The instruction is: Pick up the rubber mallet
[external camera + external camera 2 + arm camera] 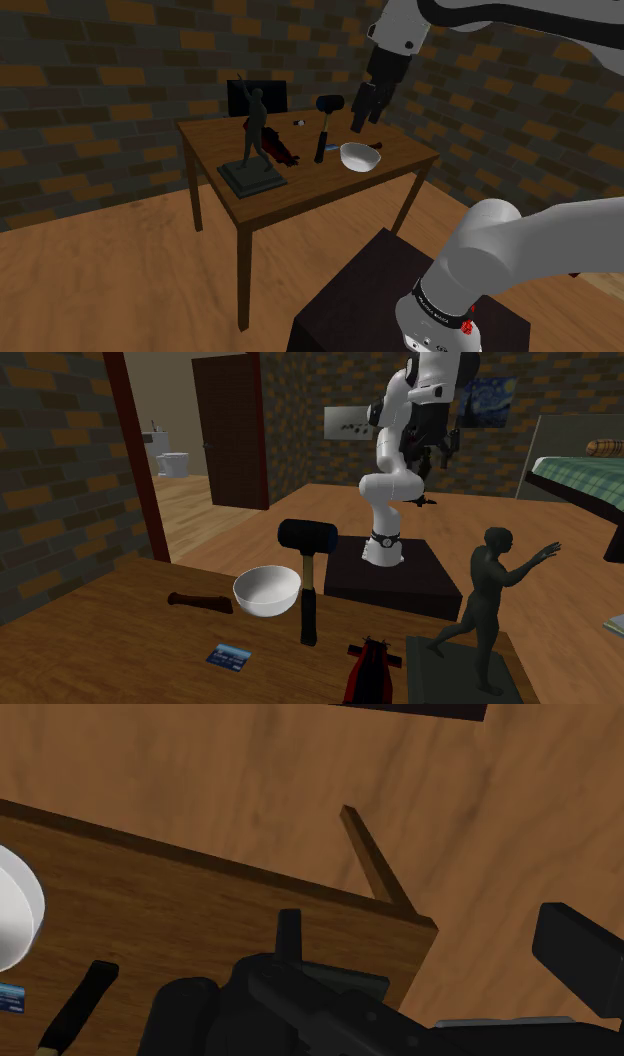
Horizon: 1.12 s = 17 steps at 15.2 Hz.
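The rubber mallet [322, 128] stands upright on the wooden table [300, 195], with its black head [330, 103] up and its handle pointing down. In the second exterior view the mallet [308, 587] rests beside a white bowl [267, 590]. My gripper [361, 112] hangs open above the table, just to the shoulder view's right of the mallet head and clear of it. In the wrist view the black grip end of the handle [84, 996] lies well off to one side of my fingers [578, 954], which hold nothing.
A dark figurine [254, 135] on a square base stands at the table's front corner. A white bowl [360, 157], a red object [281, 150], a small card [229, 656] and a dark stick [200, 601] lie around the mallet. Brick walls stand behind the table.
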Motion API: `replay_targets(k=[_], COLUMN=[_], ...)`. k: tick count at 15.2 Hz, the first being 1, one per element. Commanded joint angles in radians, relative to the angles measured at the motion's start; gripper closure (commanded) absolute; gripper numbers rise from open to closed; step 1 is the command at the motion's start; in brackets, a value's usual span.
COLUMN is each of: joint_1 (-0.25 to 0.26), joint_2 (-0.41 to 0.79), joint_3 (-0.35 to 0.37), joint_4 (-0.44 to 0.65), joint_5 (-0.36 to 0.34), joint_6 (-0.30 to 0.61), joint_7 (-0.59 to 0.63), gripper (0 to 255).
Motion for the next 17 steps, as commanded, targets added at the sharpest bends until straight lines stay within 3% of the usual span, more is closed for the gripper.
replay_targets(k=[1, 10, 17], joint_1=[0.0, 0.007, 0.023], joint_2=[0.0, 0.205, 0.425], joint_3=[0.0, -0.172, -0.282], joint_4=[0.0, 0.088, 0.244], joint_5=[0.0, -0.141, -0.186], joint_6=[0.0, 0.117, 0.199], joint_7=[0.0, -0.36, -0.627], gripper=[0, 0, 0])
